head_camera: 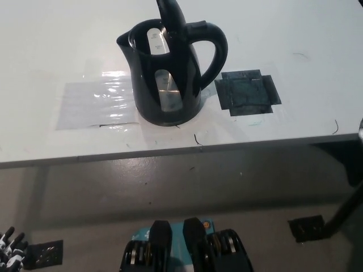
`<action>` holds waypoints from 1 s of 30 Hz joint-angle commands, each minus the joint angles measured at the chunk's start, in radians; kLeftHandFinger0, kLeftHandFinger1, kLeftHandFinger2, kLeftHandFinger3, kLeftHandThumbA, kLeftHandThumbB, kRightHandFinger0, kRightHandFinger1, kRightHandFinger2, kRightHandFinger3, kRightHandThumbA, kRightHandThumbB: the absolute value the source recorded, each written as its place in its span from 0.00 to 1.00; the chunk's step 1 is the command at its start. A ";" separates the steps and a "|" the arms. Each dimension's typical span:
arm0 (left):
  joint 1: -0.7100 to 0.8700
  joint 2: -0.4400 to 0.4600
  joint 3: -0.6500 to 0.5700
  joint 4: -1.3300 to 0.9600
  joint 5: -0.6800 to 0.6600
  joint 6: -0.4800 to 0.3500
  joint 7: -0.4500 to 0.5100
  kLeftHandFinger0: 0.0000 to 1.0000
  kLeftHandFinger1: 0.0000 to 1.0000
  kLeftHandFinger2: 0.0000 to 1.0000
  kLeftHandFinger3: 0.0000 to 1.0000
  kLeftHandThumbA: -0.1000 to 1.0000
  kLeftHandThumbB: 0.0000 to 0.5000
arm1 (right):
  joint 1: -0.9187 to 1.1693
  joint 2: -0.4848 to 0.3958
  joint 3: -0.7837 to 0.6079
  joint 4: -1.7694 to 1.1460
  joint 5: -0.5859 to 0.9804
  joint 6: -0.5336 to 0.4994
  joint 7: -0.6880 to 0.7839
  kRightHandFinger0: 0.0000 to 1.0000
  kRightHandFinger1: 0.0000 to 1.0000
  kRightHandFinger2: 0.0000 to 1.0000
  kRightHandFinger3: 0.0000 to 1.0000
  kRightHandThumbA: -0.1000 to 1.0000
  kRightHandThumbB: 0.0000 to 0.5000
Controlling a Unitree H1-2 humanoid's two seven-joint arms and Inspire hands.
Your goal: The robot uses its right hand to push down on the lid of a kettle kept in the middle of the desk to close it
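A black electric kettle (167, 85) stands upright in the middle of the white desk (51, 45), its spout to the picture's left and its handle (217, 51) to the right. Its lid (171, 17) stands raised, nearly vertical, above the open mouth. A clear level window shows on the kettle's front. Only the tip of my white left hand (11, 247) shows, in the bottom left corner, low over the floor and far from the kettle. My black right hand does not show in this view.
A square of black tape (248, 93) lies on the desk right of the kettle, and a shiny clear patch (96, 105) lies left of it. The desk's front edge (170, 152) runs across the middle. Dark plates (306, 228) rest on the floor below.
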 commanded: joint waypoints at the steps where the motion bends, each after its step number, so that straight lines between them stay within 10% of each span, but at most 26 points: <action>1: 0.017 0.030 0.003 -0.052 -0.040 0.026 -0.027 0.99 1.00 1.00 1.00 0.49 0.07 | -0.423 -0.050 0.074 -0.595 -0.145 0.552 -0.038 1.00 1.00 1.00 1.00 0.41 0.32; 11: 0.019 0.039 -0.006 -0.039 -0.024 0.022 -0.035 1.00 1.00 1.00 1.00 0.50 0.07 | -0.789 0.059 0.181 -0.526 -0.408 0.571 0.153 1.00 1.00 1.00 1.00 0.48 0.23; 17: 0.034 0.038 -0.018 -0.032 -0.002 0.020 -0.036 0.98 1.00 1.00 1.00 0.53 0.07 | -0.908 0.122 0.274 -0.226 -0.279 0.570 0.015 1.00 1.00 1.00 1.00 0.50 0.23; 23: 0.040 0.019 -0.037 -0.043 -0.018 0.038 -0.038 1.00 1.00 1.00 1.00 0.49 0.07 | -0.995 0.224 0.275 0.127 -0.218 0.374 -0.049 1.00 1.00 1.00 1.00 0.51 0.06; 30: 0.023 0.021 -0.052 -0.046 -0.016 0.048 -0.033 0.99 1.00 1.00 1.00 0.47 0.09 | -1.097 0.300 0.242 0.449 -0.176 0.209 -0.116 1.00 1.00 1.00 1.00 0.52 0.14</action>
